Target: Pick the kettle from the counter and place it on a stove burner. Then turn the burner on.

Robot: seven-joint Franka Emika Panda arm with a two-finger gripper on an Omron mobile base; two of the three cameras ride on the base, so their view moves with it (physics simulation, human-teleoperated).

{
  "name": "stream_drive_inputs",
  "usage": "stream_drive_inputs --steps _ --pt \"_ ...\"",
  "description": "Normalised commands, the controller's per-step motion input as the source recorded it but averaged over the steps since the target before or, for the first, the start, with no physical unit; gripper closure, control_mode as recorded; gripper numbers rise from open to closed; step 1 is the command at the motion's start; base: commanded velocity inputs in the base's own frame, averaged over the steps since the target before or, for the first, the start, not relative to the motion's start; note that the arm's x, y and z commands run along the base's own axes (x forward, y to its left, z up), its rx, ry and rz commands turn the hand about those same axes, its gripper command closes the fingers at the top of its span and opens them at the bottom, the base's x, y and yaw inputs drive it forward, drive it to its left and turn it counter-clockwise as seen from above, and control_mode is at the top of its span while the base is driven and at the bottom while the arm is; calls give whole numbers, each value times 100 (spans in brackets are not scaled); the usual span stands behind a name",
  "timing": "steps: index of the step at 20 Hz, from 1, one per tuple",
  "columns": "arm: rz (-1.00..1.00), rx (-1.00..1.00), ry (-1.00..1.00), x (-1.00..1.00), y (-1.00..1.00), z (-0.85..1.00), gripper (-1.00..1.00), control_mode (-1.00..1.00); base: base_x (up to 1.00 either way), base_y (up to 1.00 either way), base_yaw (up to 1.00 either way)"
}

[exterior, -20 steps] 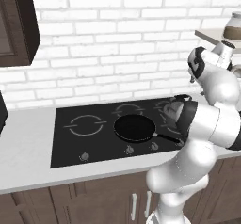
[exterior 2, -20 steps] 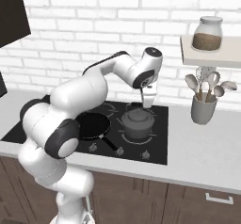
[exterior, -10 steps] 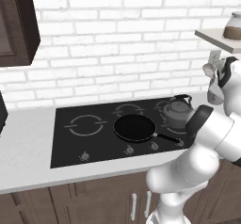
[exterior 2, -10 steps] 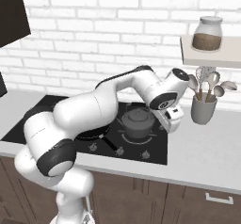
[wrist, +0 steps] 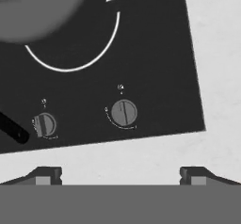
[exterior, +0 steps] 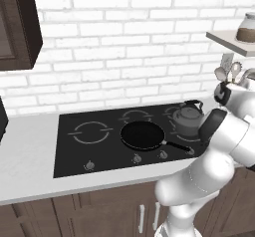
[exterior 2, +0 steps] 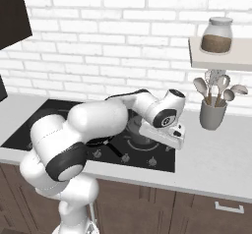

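the kettle [exterior: 188, 118] already sits on a right-hand burner of the stove [exterior: 74, 151], next to the black frying pan [exterior: 143, 135], so the first half of the job looks done. the gripper [wrist: 120, 175] hangs low over the front right corner of the stove with its jaws spread wide and nothing between them. what's left is turning the burner on, probably with the knob [wrist: 124, 112] right ahead of the fingers.

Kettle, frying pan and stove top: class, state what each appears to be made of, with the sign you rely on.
Small rounded silvery-grey kettle: probably brushed metal, dull sheen. Round black frying pan: possibly coated metal, matt dark surface. Flat black stove top: looks like smooth glass, with printed white burner rings.
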Motion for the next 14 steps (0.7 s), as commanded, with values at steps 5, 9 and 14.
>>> stream_drive_inputs --steps 5,9,14 --pt "3 8 2 0 1 -18 -100 -100 0 0 0" --pt "10 12 -1 10 7 -41 -100 -100 0 0 0" --pt "15 1 -7 44 2 -48 -100 -100 0 0 0"
